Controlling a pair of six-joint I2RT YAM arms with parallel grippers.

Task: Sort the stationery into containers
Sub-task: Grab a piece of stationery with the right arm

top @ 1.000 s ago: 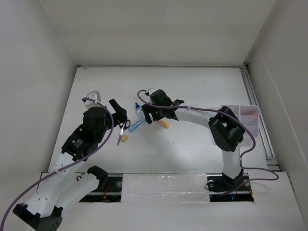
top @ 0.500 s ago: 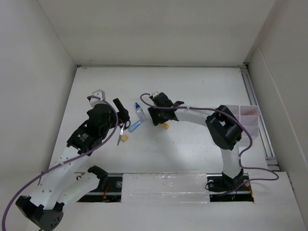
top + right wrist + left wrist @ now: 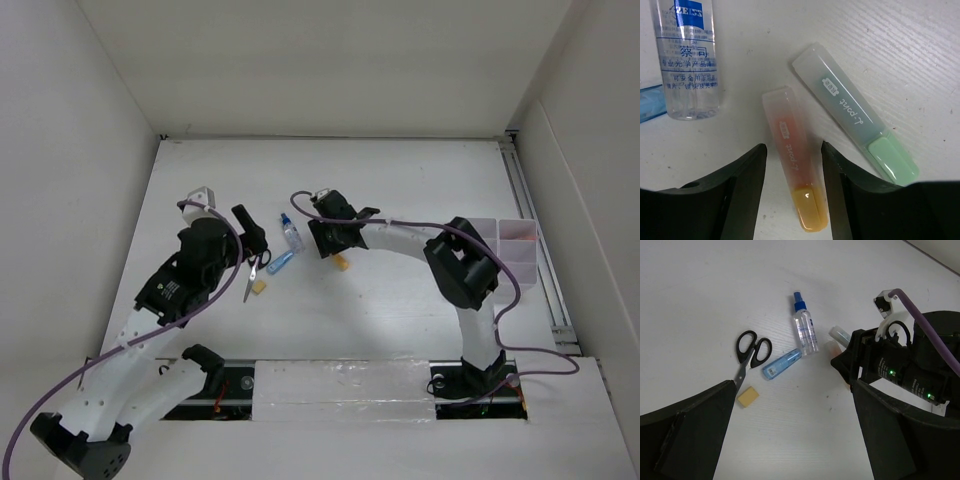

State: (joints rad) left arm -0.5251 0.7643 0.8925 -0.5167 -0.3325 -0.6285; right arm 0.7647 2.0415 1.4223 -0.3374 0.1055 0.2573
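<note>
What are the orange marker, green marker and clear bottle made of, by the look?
Orange marker: plastic, probably; frosted translucent cap showing the tint beneath, glossy opaque end. Green marker: same build, frosted cap, smooth pale-green end. Clear bottle: transparent, glossy, blue print; likely plastic, though glass can't be ruled out.

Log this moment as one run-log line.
left gripper: open, near black-handled scissors | right gripper: open, jaws astride translucent orange plastic marker, not gripping
</note>
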